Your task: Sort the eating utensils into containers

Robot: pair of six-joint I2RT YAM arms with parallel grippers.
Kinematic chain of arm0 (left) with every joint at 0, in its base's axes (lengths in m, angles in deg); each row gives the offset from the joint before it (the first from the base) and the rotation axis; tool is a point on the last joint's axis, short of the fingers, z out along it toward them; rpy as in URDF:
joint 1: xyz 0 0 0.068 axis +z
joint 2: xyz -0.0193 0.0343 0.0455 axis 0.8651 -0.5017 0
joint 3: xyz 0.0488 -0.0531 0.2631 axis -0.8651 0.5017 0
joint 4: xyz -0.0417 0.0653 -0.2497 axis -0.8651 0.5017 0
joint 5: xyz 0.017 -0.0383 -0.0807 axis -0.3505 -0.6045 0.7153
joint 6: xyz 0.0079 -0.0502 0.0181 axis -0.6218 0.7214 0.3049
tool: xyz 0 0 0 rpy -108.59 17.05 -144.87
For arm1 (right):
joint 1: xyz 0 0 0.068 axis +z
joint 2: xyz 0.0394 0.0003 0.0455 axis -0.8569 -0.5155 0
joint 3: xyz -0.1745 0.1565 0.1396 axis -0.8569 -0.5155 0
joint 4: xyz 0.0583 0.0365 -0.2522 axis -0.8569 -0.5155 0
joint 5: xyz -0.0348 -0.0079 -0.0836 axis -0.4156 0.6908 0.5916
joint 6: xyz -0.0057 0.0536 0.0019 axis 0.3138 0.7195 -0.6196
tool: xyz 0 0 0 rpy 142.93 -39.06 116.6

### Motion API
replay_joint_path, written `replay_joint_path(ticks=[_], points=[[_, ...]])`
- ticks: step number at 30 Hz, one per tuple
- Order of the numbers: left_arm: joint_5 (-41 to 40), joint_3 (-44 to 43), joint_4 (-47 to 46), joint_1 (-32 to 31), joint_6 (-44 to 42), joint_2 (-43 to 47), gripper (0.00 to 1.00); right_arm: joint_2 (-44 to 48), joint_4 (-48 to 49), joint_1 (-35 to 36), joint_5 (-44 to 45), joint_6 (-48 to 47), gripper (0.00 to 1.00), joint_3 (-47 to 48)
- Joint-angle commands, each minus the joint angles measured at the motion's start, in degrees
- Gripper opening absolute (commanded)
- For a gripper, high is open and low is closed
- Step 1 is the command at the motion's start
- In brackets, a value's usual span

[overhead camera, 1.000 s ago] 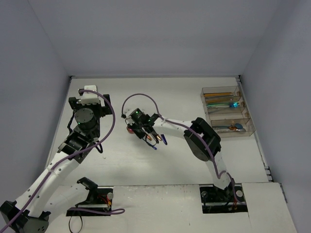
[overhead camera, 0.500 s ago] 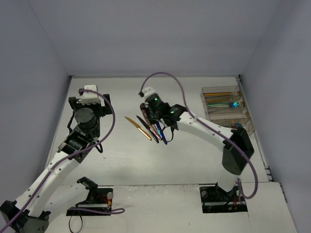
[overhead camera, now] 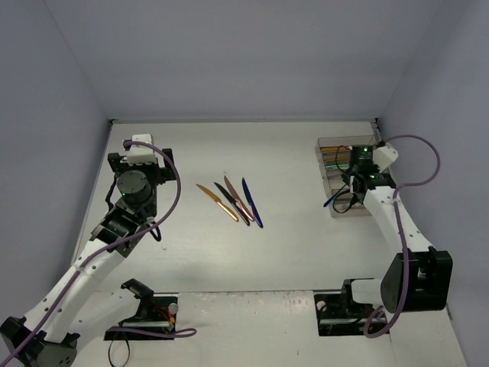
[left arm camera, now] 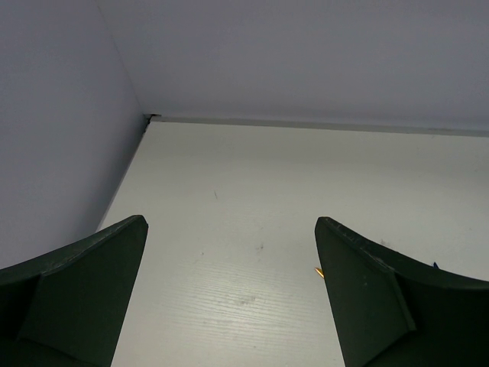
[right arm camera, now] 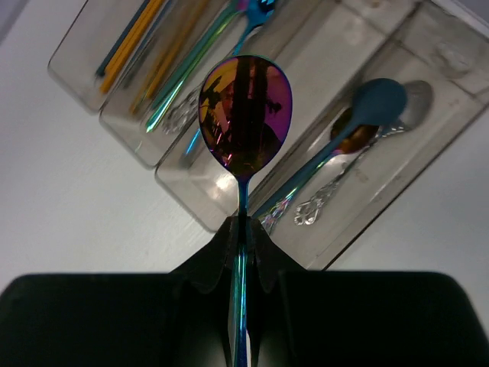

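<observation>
By my reading the sorting is well past halfway. The containers (right arm camera: 447, 53) are a row of 4 clear trays running from the upper left to the right of the right wrist view, and they already hold a good share of the utensils. There are gold pieces (right arm camera: 134, 46) in the leftmost tray and teal and silver ones beside them. The far right tray holds a teal spoon (right arm camera: 378, 99), a silver spoon (right arm camera: 416, 95) and a brownish spoon (right arm camera: 353, 136).

The right end effector (right arm camera: 243, 245) is clamped tight on the handle of an iridescent purple spoon (right arm camera: 244, 115). The spoon's bowl points away and hangs above the trays, roughly over the 3rd from the left, not yet let go.

In the overhead view, 4 pieces lie side by side at the centre of the worktop (overhead camera: 290, 252): a gold utensil (overhead camera: 217, 202), a dark utensil (overhead camera: 231, 204), a bronze utensil (overhead camera: 238, 197) and a blue utensil (overhead camera: 253, 205). They are well apart from the trays at the upper right. The left end effector (left arm camera: 229, 222) stands wide open with nothing in it, at the left of the frame.

What remains, I judge, is to drop this spoon, probably in with the other spoons, and then to make 4 more pickups.
</observation>
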Motion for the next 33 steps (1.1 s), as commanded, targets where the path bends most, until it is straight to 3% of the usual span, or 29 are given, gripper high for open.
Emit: replay_joint_path(ticks=[1,10,29,33], points=[[0.7,-1.3,-2.8,0.4,0.3,1.0,0.9,3.5,1.4,-9.9,3.1,14.9,0.0,-2.4],[0.8,-1.4,-2.7,0.4,0.4,1.0,0.9,-3.0,1.6,-18.4,4.7,21.0,0.0,-1.2],[1.0,-1.3,-2.7,0.4,0.4,0.3,0.9,-13.7,4.3,-17.1,1.4,24.4,0.0,-0.3],[1.1,-1.5,-2.6,0.4,0.5,0.4,0.9,-14.9,4.8,-16.6,-0.1,24.3,0.06,-0.8]])
